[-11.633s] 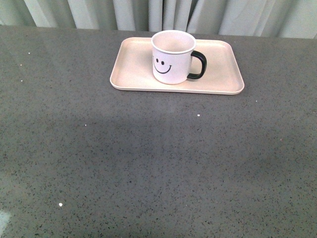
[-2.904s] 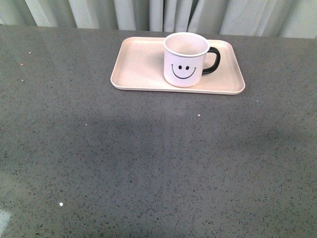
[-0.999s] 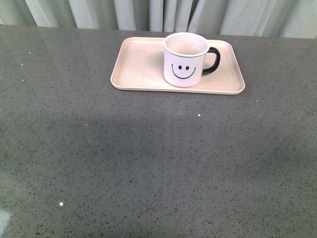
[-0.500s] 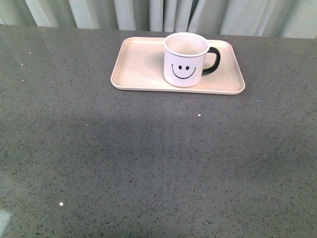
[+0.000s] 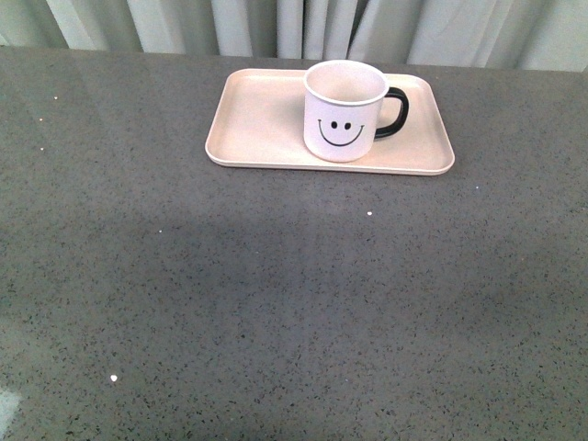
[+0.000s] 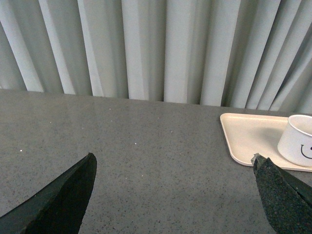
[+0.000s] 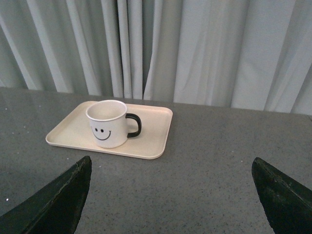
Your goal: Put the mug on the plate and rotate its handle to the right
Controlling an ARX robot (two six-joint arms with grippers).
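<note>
The mug point(image 5: 344, 112) stands upright on the plate point(image 5: 257, 129), a little toward the plate's right end and close to its near rim. Compared with the picture from about eleven seconds back, it has shifted to the right along the plate and turned: the smiley face then looked off toward the left, and now it faces the camera squarely. The handle point(image 5: 396, 112) sticks out toward the plate's right edge, as it did before, but now more cleanly sideways. Over the last three seconds nothing on the plate has moved at all.

The plate itself lies near the far edge of the table point(image 5: 294, 303), just in front of the curtain point(image 5: 294, 23), in the same spot as earlier.

Neither arm shows in the front view. In the wrist views, the left claw point(image 6: 175, 192) is spread wide and holds nothing, well apart from the plate on the near side of the table. The right claw point(image 7: 170, 195) is likewise spread wide and empty, looking at the mug from a distance.

My reading is that both parts of the job are done: mug on plate, handle to the right. With both claws clear and the scene still, nothing seems left to correct.
</note>
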